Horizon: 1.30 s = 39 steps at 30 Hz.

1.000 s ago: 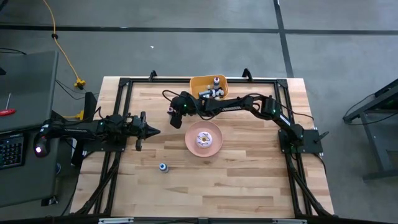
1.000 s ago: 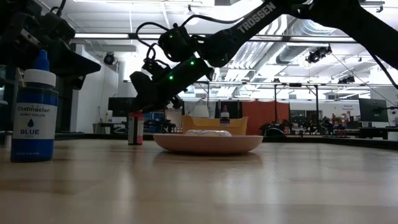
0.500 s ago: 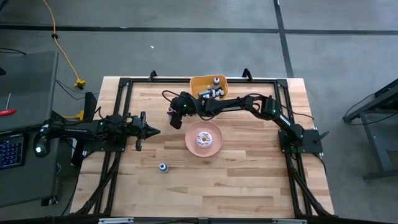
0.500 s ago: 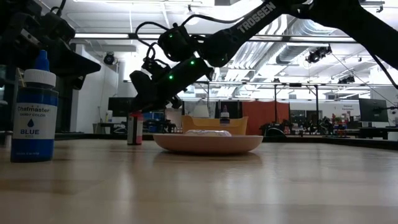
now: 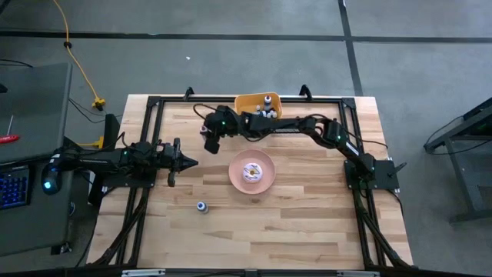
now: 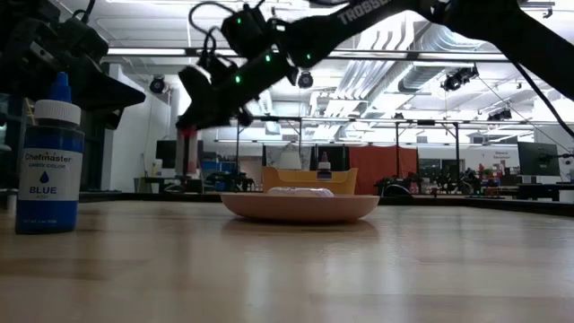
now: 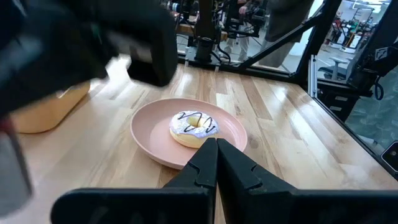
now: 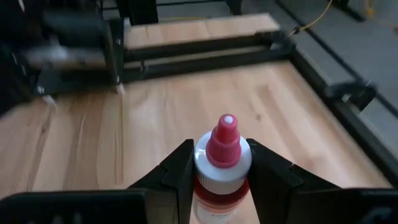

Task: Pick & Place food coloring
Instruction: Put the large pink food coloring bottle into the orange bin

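A small food coloring bottle with a red cap (image 8: 222, 144) sits between the fingers of my right gripper (image 8: 219, 163), which is shut on it. The right gripper (image 5: 209, 141) hangs over the table's far middle, left of the orange bin (image 5: 259, 101). The bin holds several more small bottles (image 5: 264, 114). A blue food coloring bottle (image 6: 49, 166) stands upright on its base near the table's front (image 5: 201, 206). My left gripper (image 5: 191, 162) is shut, touches nothing, and points at the pink plate (image 7: 155, 140). My right gripper pinches the red-capped bottle between its two fingers (image 8: 181, 167), at the white shoulder (image 8: 205, 163) just under the cap. The fingers slant down from above and from the table's right. The bottle (image 6: 186, 152) stays upright below the fingers, lifted clear of the table.
The round pink plate (image 5: 252, 171) with a white-iced doughnut (image 7: 193, 126) lies mid-table, to the right of both grippers. A black frame (image 5: 154, 104) runs around the table's edges. Bare wood lies in front of the plate and around the blue bottle.
My right gripper has risen, carrying the red-capped bottle from its stand on the table to well above it, and has drifted slightly toward the far-left. The bottle has stayed upright. The left arm has kept still.
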Each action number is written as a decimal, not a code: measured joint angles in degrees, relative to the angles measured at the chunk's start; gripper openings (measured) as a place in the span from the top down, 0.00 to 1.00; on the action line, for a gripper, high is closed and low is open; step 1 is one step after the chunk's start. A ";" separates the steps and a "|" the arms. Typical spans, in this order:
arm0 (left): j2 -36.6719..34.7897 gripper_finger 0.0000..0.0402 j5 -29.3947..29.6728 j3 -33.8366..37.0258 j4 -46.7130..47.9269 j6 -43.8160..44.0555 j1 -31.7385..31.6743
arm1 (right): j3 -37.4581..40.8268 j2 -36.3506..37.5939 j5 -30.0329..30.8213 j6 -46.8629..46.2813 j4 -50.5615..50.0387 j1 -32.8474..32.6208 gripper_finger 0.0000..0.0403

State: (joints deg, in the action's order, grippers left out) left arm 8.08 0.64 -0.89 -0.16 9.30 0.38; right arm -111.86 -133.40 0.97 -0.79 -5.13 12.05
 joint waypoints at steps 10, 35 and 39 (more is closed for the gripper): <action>0.00 1.00 0.00 0.00 0.00 0.02 0.02 | -13.45 0.00 4.86 0.85 -12.24 0.75 0.72; -0.01 1.00 0.00 0.01 0.00 0.02 0.01 | -18.17 0.00 16.08 -12.55 -28.57 8.07 0.72; 0.00 1.00 0.00 0.02 0.00 0.01 0.01 | -18.16 0.00 18.84 -14.45 -30.46 9.03 0.72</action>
State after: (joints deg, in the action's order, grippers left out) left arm 8.08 0.64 -0.87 -0.16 9.31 0.39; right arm -130.02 -133.40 19.81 -15.24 -35.59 21.08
